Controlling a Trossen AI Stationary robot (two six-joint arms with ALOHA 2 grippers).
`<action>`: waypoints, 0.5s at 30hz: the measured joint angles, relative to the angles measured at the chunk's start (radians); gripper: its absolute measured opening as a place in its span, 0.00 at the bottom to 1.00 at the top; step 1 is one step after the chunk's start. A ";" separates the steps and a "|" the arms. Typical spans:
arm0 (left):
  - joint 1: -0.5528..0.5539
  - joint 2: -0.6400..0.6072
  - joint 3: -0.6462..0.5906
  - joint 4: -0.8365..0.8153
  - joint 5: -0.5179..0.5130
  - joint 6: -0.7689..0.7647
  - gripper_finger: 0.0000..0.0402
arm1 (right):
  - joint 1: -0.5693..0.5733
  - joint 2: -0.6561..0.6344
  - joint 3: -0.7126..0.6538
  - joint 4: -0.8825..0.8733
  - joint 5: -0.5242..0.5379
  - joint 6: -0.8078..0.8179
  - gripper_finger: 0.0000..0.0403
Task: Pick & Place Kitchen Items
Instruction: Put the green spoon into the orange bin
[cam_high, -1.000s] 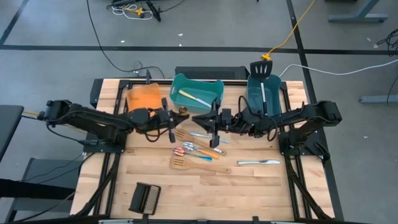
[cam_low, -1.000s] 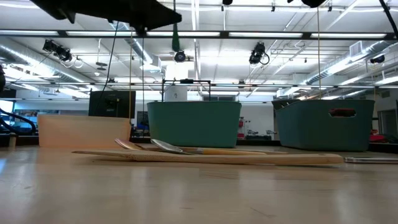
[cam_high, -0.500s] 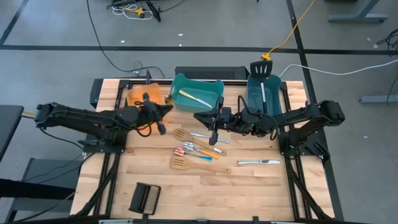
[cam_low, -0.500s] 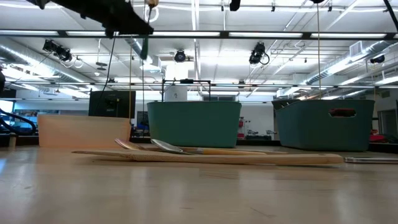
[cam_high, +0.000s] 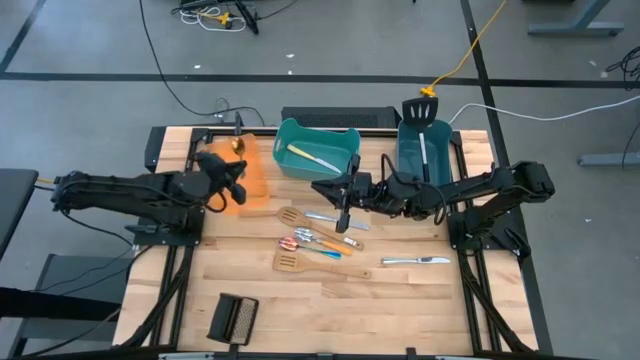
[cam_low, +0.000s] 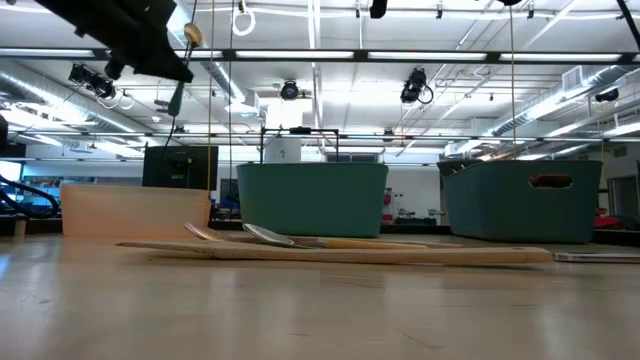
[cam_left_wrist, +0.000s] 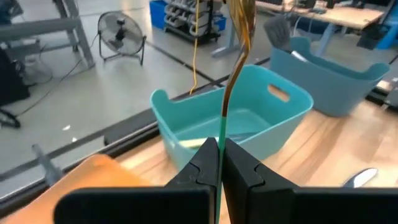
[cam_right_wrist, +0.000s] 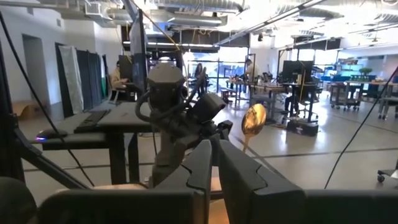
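My left gripper is above the orange bin, shut on a spoon that has a gold bowl and a green handle. My right gripper hovers level near the teal bin, over the utensils on the table. Its fingers are together and nothing shows between them. On the table lie two wooden slotted spatulas, small spoons and a silver knife. A black slotted spatula leans in the dark teal bin. My left gripper pinches the spoon's green handle between its two fingers. They come at it about level from the table's left side and lie across the handle. The spoon stands nearly upright with its gold bowl on top, lifted clear above the orange bin.
A black ribbed block lies near the front left. A pale utensil lies in the teal bin, and another knife rests by the upper spatula. The three bins stand along the far edge. Bare wood shows at the front right.
My left gripper has carried the spoon toward the table's left edge, from beside the teal bin to above the orange bin. It has turned as it went, and the spoon has stayed in its hold. My right gripper has stayed in place.
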 joint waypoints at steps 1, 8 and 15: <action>0.000 -0.007 0.000 -0.024 0.000 -0.022 0.02 | 0.000 0.000 0.000 0.000 0.000 -0.007 0.10; 0.005 -0.023 0.000 -0.192 -0.040 -0.197 0.02 | 0.000 0.000 0.000 -0.021 0.000 -0.018 0.10; 0.072 -0.020 0.000 -0.341 -0.041 -0.378 0.02 | 0.000 0.000 0.000 -0.059 0.000 -0.031 0.10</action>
